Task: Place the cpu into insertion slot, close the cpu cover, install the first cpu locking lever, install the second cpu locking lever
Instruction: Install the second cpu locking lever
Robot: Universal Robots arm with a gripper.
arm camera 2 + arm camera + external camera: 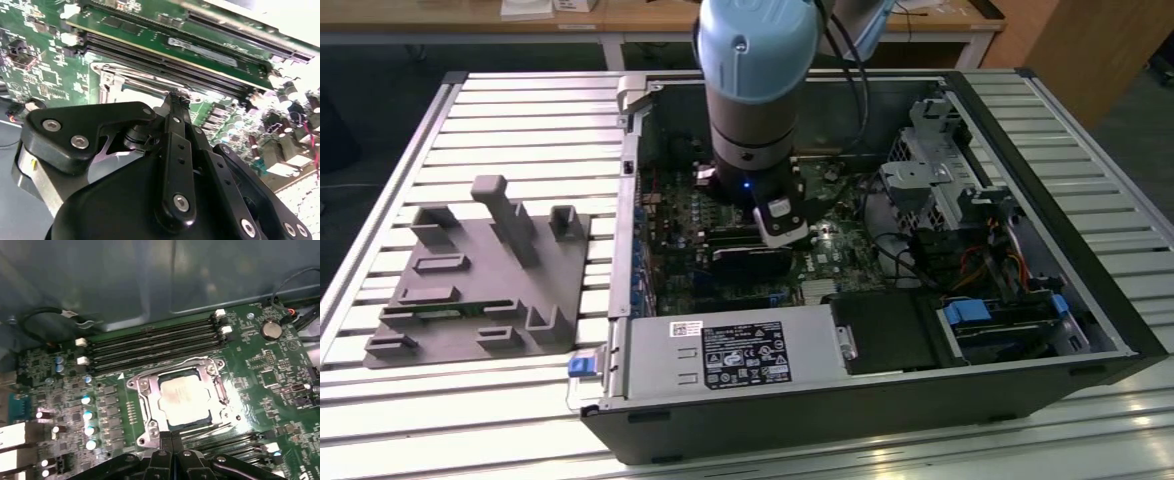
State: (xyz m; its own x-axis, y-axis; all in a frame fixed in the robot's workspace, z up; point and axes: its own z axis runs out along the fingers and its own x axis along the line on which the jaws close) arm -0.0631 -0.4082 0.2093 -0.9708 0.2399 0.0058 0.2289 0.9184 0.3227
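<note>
Ext. view: arm (750, 110) hides socket. Second wrist view: gripper (178, 98) body covers most of cover (115, 75). First wrist view: gripper base cut off by edge.

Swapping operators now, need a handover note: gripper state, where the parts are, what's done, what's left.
Gripper: inside the open PC case, low over the motherboard, fingers together at the edge of the socket. Whether they pinch anything can't be told.
Chip: seated in the socket, silvery top showing.
Cover: metal frame lies down around the chip.
Done: chip placed, cover appears closed.
Left: both locking levers; their state isn't clear from these views.
</note>
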